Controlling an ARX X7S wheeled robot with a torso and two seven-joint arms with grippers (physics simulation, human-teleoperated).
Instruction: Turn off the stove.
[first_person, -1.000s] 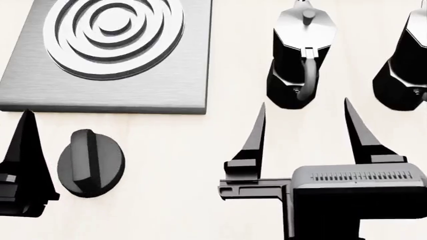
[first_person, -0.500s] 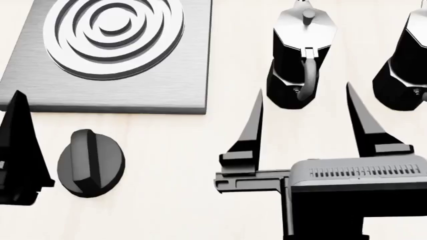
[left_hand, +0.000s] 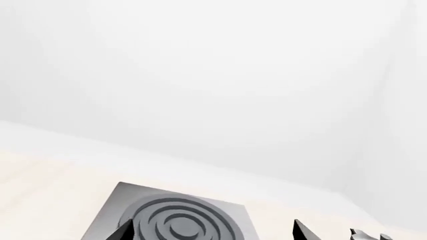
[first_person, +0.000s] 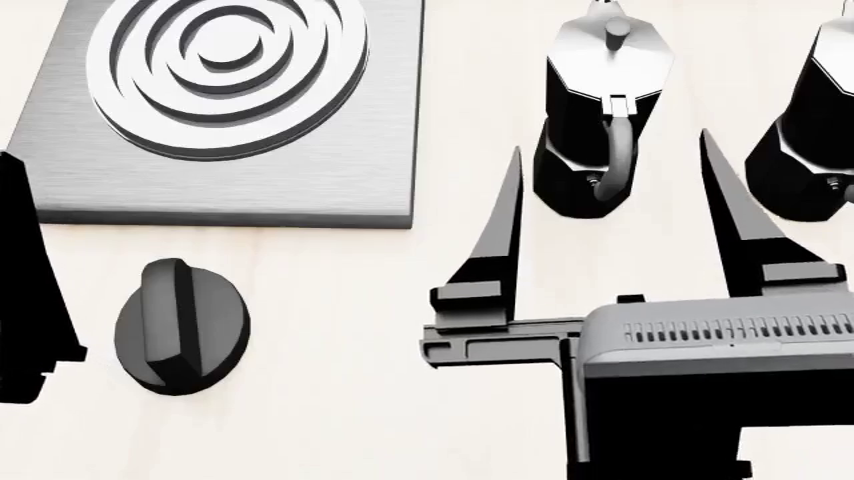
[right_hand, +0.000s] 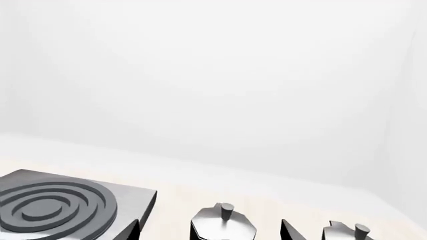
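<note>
Right pincer (first_person: 607, 215) reaches forward, fingers spread, well away from the knob (first_person: 180, 326) — left pincer's (first_person: 30, 290) state unclear.

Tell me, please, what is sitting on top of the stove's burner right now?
Nothing rests on the stove: its ringed burner is bare in head and wrist views. Both moka pots stand on the counter beside it. The plate's far edge is cut off in the head view.

The stove (first_person: 254, 180) is a flat square plate of brushed grey metal, with a round burner (first_person: 227, 70) of concentric rings. Its black ridged knob (first_person: 180, 325) lies apart on the pale worktop (first_person: 360, 400) — just beside the plate's near edge.
</note>
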